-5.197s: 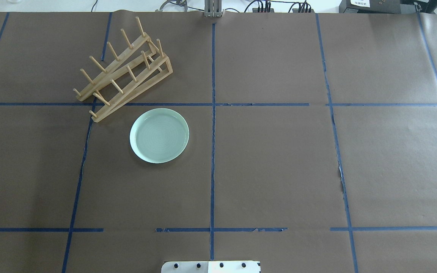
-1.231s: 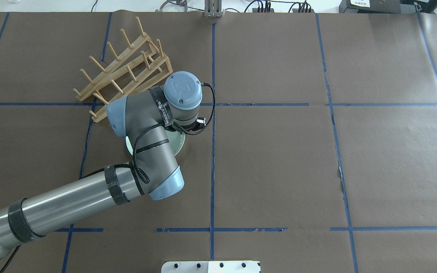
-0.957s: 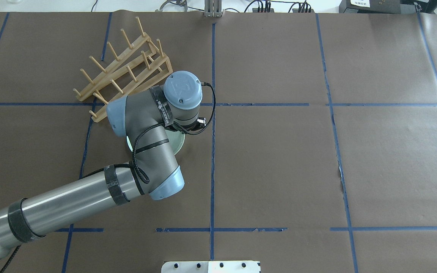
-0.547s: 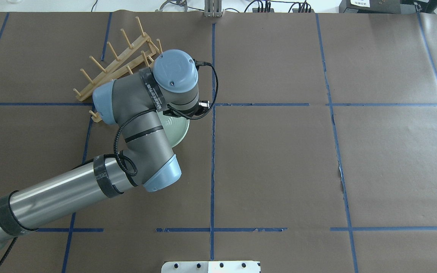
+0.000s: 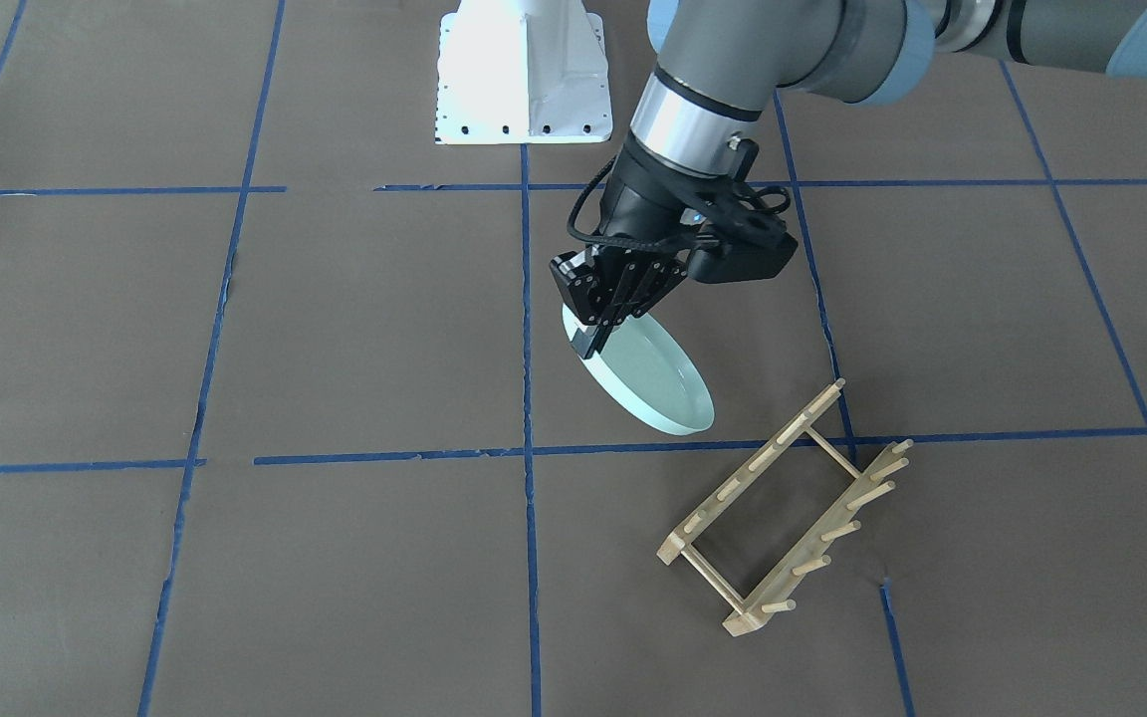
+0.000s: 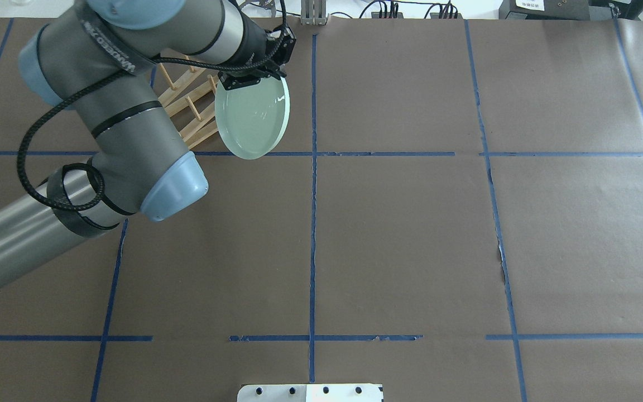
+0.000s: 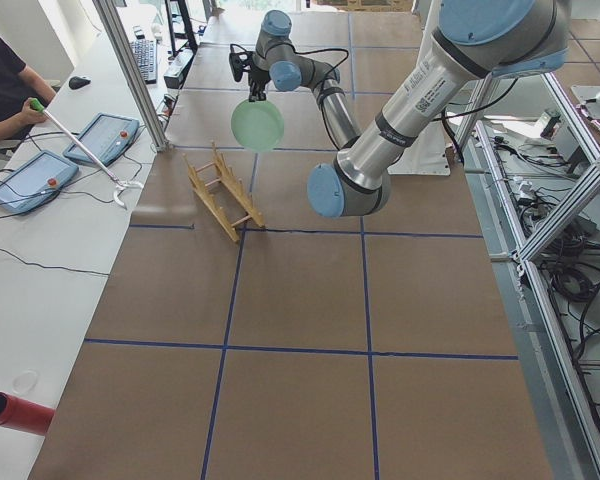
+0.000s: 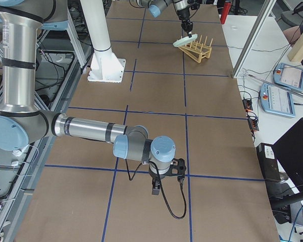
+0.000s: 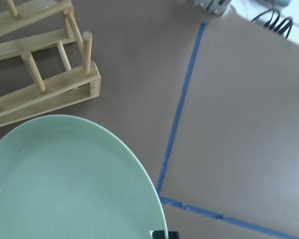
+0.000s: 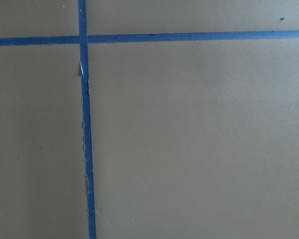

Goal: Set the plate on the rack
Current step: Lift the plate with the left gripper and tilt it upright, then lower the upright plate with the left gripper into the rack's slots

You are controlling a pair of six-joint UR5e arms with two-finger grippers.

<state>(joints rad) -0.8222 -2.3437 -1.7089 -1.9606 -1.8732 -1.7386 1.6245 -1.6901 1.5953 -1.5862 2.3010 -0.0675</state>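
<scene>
My left hand (image 5: 595,331) is clamped on the rim of the plate (image 5: 655,386), which hangs tilted over the tabletop (image 5: 354,329), near the rack (image 5: 753,470). The plate looks stiff, smooth and breakable, so I judge the rim needs a firm grip. For my right hand (image 8: 155,190), I cannot tell.

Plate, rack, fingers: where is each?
plate (image 5: 651,380): front-facing view, middle of its face.
rack (image 5: 753,468): front-facing view, on one wooden rail.
fingers (image 5: 593,327): front-facing view, finger at plate's rim.
</scene>
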